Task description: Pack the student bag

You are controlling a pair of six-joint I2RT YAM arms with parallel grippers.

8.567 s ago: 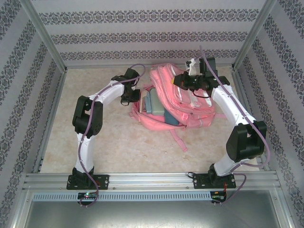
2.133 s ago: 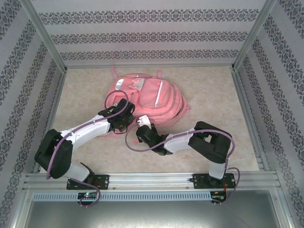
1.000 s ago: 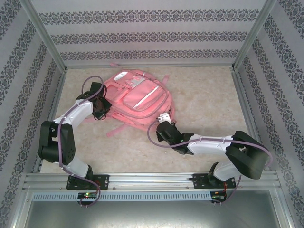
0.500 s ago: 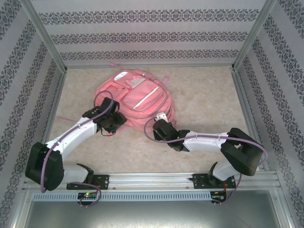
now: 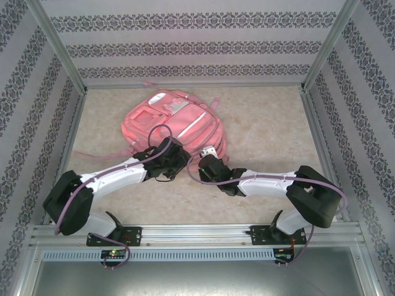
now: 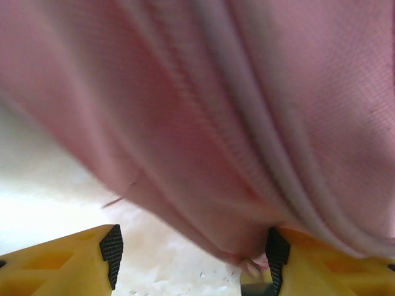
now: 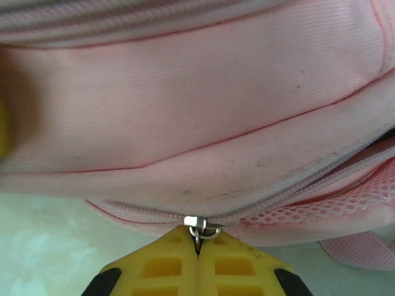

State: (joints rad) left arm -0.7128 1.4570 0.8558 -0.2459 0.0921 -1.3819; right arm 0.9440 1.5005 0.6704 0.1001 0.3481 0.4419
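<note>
Nearest, along the front rail: both arm bases, bolted side by side. From there, reaching inward across the beige marbled table to meet at the near edge of the student bag.

Near left: left gripper at the bag's near rim, just beside the right one. From its own wrist: yellow fingers spread wide, black pads well apart. Between them, a blurred bulge of pink fabric, meeting the right-hand finger and clear of the other.

Near right: right gripper, also against the near rim. From its wrist: fingers pressed flat together, pinching the small metal zipper pull on the seam along the bag's lower edge. Just right of the pull, pink mesh below the zip line.

Beyond the grippers: lying flat, front face up, in the middle-left of the table, toward the far side. Long axis on the diagonal, far left to near right. Cannot tell for certain which end is the top. On the left part, a front pocket. Across the middle, a pale stripe slanting near left to far right, square to the long axis. Trailing off to the near left, a thin pink strap.

Farthest: patterned walls on three sides.
</note>
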